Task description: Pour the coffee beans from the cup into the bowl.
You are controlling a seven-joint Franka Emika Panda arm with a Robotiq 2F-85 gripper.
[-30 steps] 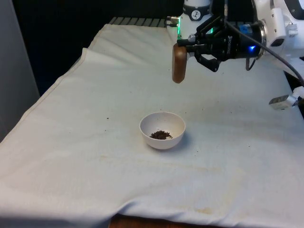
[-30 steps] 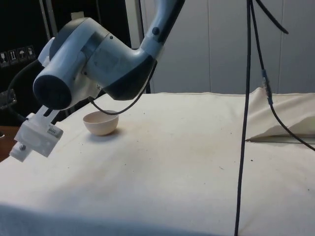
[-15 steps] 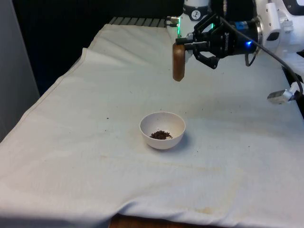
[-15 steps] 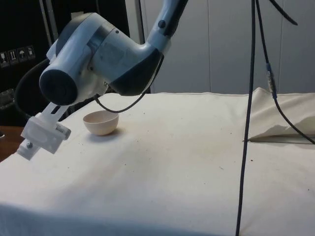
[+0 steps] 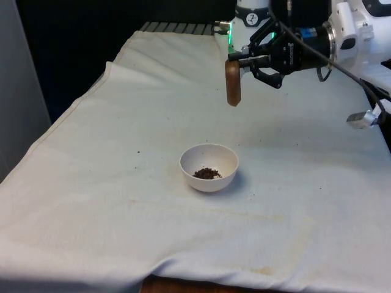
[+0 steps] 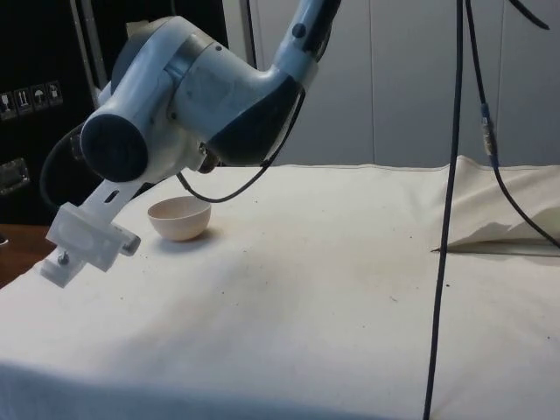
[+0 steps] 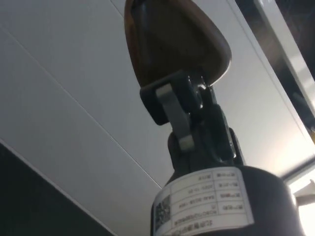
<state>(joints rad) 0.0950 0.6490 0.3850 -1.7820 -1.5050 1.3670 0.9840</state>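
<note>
In the front view the hand point(image 5: 239, 60) is closed on a brown cup point(image 5: 233, 83), high above the counter point(image 5: 91, 183) and beyond the white bowl point(image 5: 209, 166). Coffee beans point(image 5: 207, 173) lie in the bowl. From the side the arm hides the cup, but the bowl point(image 6: 179, 219) shows behind it. The wrist view shows the fingers point(image 7: 170, 105) pinching the cup's rim.

Brown cup point(image 5: 233, 82), white bowl point(image 5: 208, 166)

Your arm point(image 6: 201, 96) has glossy white shells with dark grey joint bands and black cables trailing off it; the black tool point(image 5: 244, 59) carries a white printed label with a QR code.
</note>
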